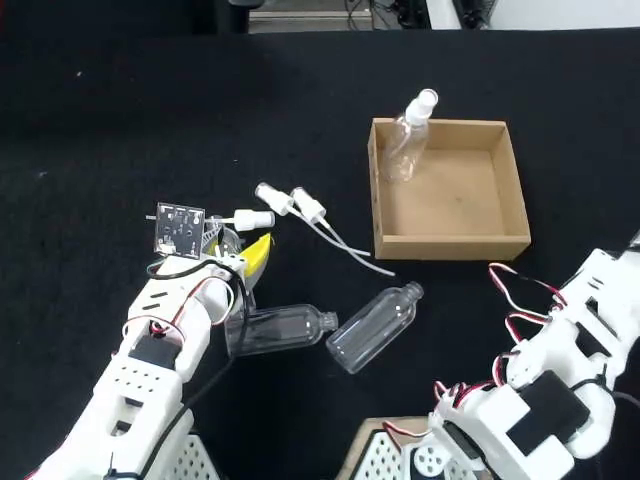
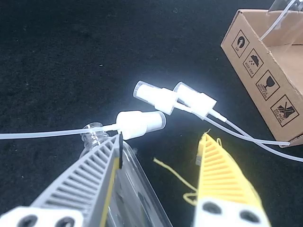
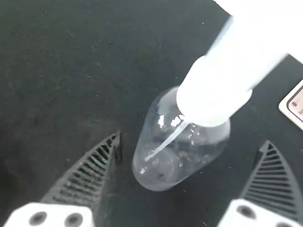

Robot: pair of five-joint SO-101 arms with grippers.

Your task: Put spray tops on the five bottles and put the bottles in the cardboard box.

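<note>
Left pincer (image 2: 161, 138) (spread) over bottle (image 2: 93, 135).

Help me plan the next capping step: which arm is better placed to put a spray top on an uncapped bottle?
Probably left. The left hand sits by an uncapped bottle with a loose spray top at its neck. The right hand is open around a capped bottle.

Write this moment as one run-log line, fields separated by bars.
left pincer: open beside loose spray top | right pincer: open over capped bottle | cardboard box: holds leaning bottle
</note>
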